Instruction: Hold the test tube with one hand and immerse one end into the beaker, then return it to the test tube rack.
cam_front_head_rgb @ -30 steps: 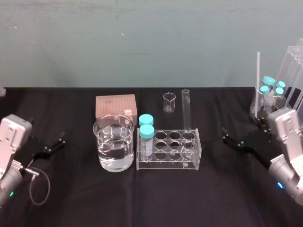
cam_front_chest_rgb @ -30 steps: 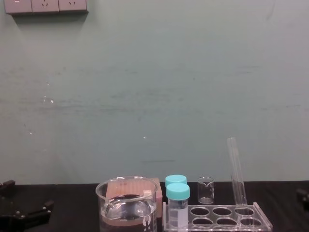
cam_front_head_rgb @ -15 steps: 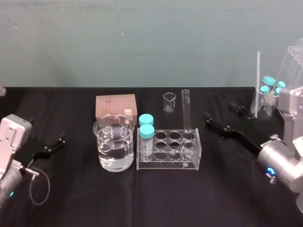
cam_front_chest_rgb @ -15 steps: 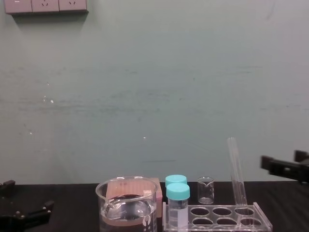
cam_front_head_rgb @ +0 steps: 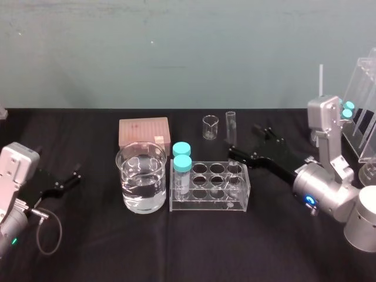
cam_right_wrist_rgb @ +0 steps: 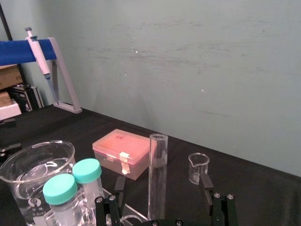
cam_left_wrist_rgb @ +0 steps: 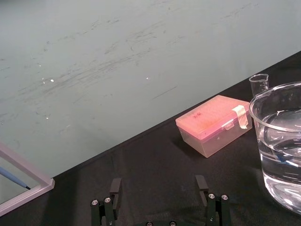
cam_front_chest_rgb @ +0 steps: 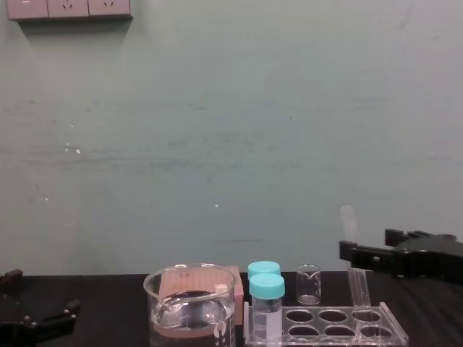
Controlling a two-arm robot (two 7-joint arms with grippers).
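We had the right gripper [cam_right_wrist_rgb: 161,186] spread open either side of the test tube [cam_front_head_rgb: 230,120], which stood in the back-right hole of the test tube rack [cam_front_head_rgb: 208,205], mid desk [cam_front_head_rgb: 276,241]. The left gripper [cam_front_head_rgb: 73,176] was parked open by the left edge. We reckoned an off-centre squeeze could tip or crack the tube.

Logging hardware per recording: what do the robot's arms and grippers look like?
Both are black and two-fingered. The right gripper sits on a silver cylindrical arm with a glowing blue ring; the left gripper has a grey housing and looping cable.
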